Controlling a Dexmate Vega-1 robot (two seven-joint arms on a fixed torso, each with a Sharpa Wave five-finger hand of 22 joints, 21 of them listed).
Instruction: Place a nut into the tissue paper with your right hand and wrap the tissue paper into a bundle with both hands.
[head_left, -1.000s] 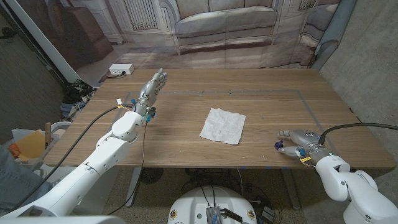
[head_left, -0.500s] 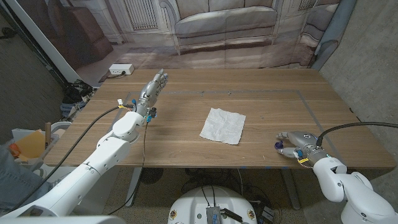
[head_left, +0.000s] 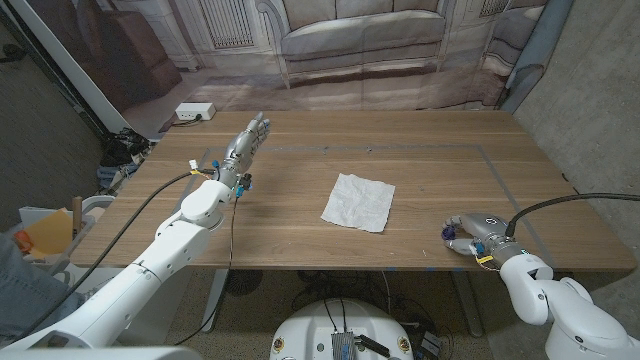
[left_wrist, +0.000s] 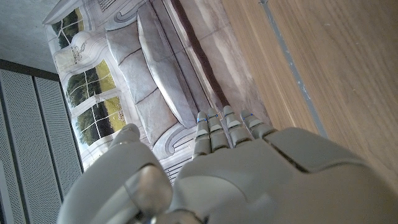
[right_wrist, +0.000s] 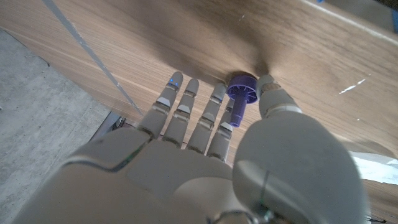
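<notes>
A white tissue paper (head_left: 358, 202) lies spread out at the middle of the wooden table (head_left: 290, 245). A small purple nut (head_left: 447, 234) sits on the table near the front right edge. My right hand (head_left: 472, 232) is on it. In the right wrist view the purple nut (right_wrist: 240, 90) is pinched between the thumb and a finger of my right hand (right_wrist: 205, 143), still down on the wood. My left hand (head_left: 245, 145) holds nothing at the far left of the table, fingers straight. In the left wrist view my left hand (left_wrist: 236, 168) hovers over bare wood.
The table's front edge (head_left: 440, 268) runs just below my right hand. A thin taped line (head_left: 420, 148) marks a rectangle on the tabletop. A white power strip (head_left: 195, 112) lies on the table at the far left corner.
My right hand's fingers have drawn in around the purple nut, and the hand has shifted slightly toward the front edge. The left hand and tissue have not moved.
</notes>
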